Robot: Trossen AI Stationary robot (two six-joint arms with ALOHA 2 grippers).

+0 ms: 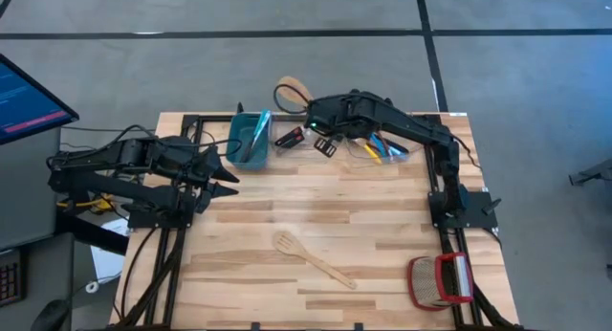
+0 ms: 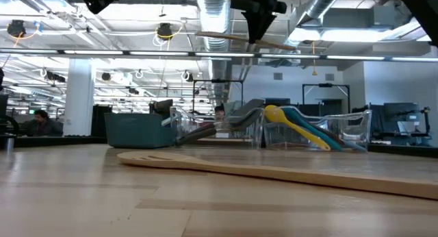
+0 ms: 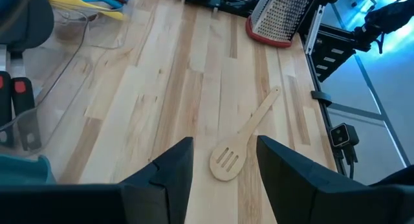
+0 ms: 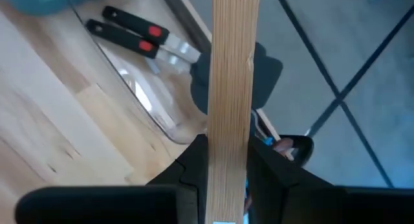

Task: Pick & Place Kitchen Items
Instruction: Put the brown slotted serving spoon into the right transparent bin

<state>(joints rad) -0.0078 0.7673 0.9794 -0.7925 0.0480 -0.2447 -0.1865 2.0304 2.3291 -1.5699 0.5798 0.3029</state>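
Wooden table (image 1: 287, 211) of pale planks, seen from above, with both dark arms reaching over it. Right claw (image 1: 308, 109) is raised near the far edge and clamps the handle of a wooden spoon (image 1: 292, 92), whose bowl points past the table's far edge over the grey floor; in the right wrist view the handle (image 4: 234, 88) runs straight out between the two fingers (image 4: 194, 166), which press on it from both sides. In the low view this spoon (image 2: 233, 40) hangs level, well above the table. Beneath and beside the right claw lie two clear trays, one holding a yellow spoon (image 2: 287, 120) and a blue-green spoon (image 2: 311, 127), the other black tools with red marks on their handles (image 4: 129, 33); how many utensils lie there cannot be told. Just beside the trays, toward the left arm, stands a teal bin (image 1: 249, 138) with a utensil inside. Left claw (image 1: 225, 173) hovers near the bin at the table's left side, its fingers (image 3: 171, 172) parted with nothing between them. A slotted wooden spoon (image 1: 311, 257) lies flat on the table's middle, nearer the front edge, well apart from both claws. A red-framed metal grater (image 1: 440, 280) rests at the front right corner.
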